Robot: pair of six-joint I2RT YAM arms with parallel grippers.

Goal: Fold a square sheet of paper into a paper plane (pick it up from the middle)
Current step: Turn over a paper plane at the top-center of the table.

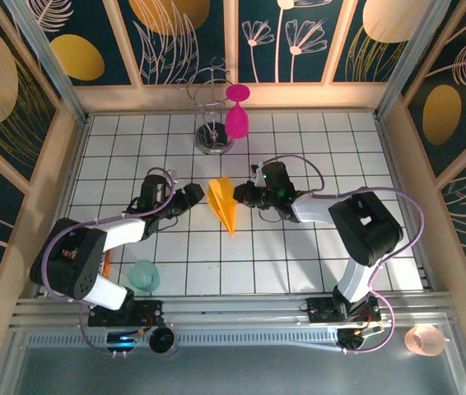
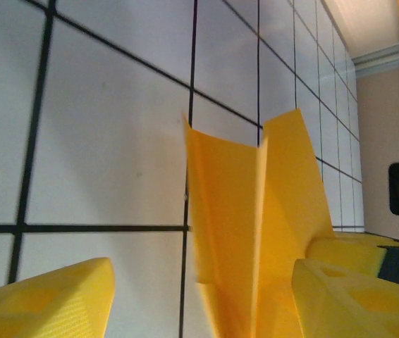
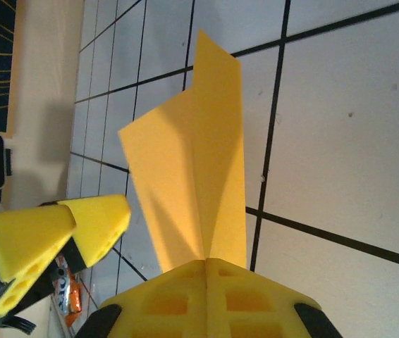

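Note:
The square sheet of paper (image 1: 223, 202) stands folded into a narrow orange-yellow paper plane near the table's middle, its point toward the near edge. My right gripper (image 1: 238, 196) is shut on it from the right; in the right wrist view its closed fingertips (image 3: 206, 264) pinch the central crease of the paper plane (image 3: 192, 176). My left gripper (image 1: 202, 195) is at the plane's left side. In the left wrist view the paper (image 2: 256, 232) rises between my open left gripper (image 2: 199, 303), close against the right finger (image 2: 347, 296) and well apart from the left one (image 2: 44, 303).
A magenta goblet (image 1: 237, 119) hangs on a wire stand (image 1: 214, 140) at the back middle. A teal cup (image 1: 144, 276) and an orange snack packet (image 1: 107, 265) lie near the left arm's base. Wooden walls (image 1: 68, 148) bound the tiled table.

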